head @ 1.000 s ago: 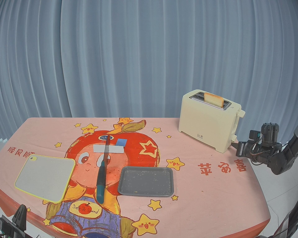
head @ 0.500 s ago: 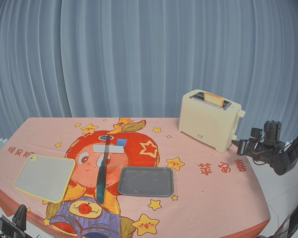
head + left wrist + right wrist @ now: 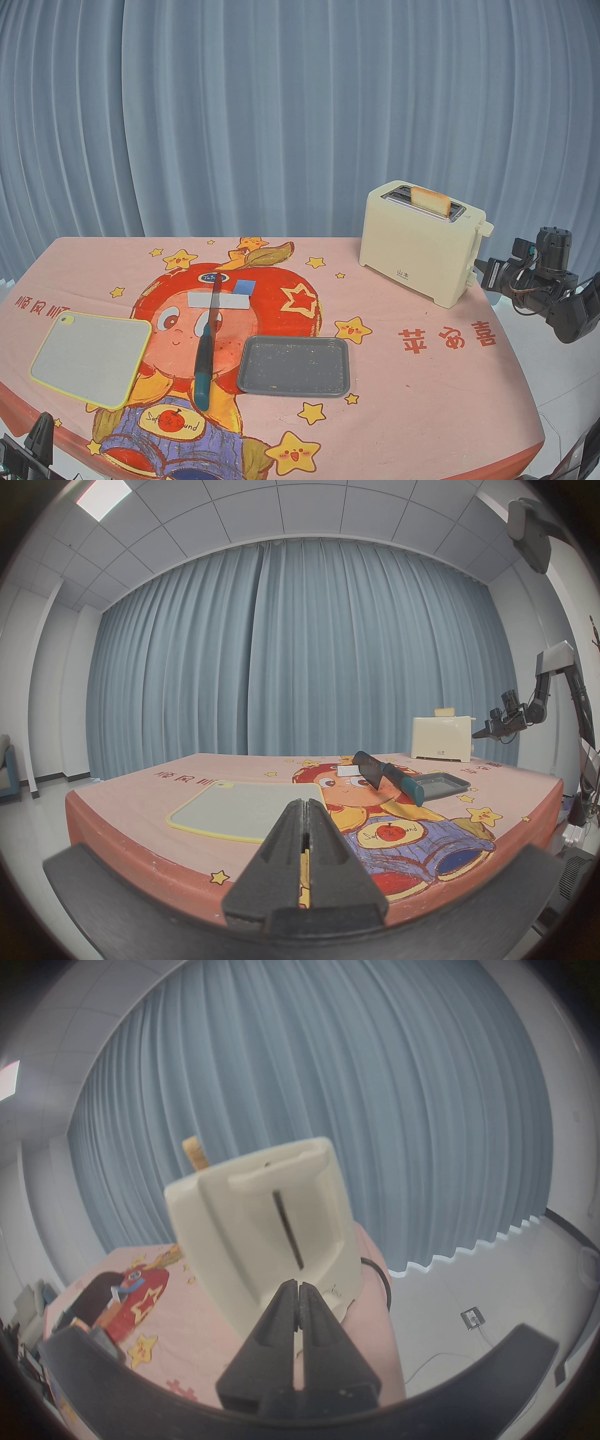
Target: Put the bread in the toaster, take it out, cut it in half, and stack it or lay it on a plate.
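A cream toaster (image 3: 417, 245) stands at the table's back right, and a browned slice of bread (image 3: 430, 200) sticks up out of its slot. My right gripper (image 3: 480, 265) hangs just off the toaster's right end, below the side lever (image 3: 485, 229), fingers shut and empty. In the right wrist view its shut fingertips (image 3: 299, 1286) point at the lever slot in the toaster's end face (image 3: 269, 1229), with the bread (image 3: 195, 1152) poking out above. My left gripper (image 3: 306, 806) is shut and empty, low before the table's front left edge.
A grey tray (image 3: 294, 365) lies at the front centre, and a teal-handled knife (image 3: 205, 351) lies to its left. A yellow-rimmed cutting board (image 3: 90, 357) rests at the front left. The toaster's cable (image 3: 375, 1272) trails behind it. Blue curtains close off the back.
My right gripper has risen along the toaster's right end and shifted slightly right. The bread, the toaster and the left arm are where they were.
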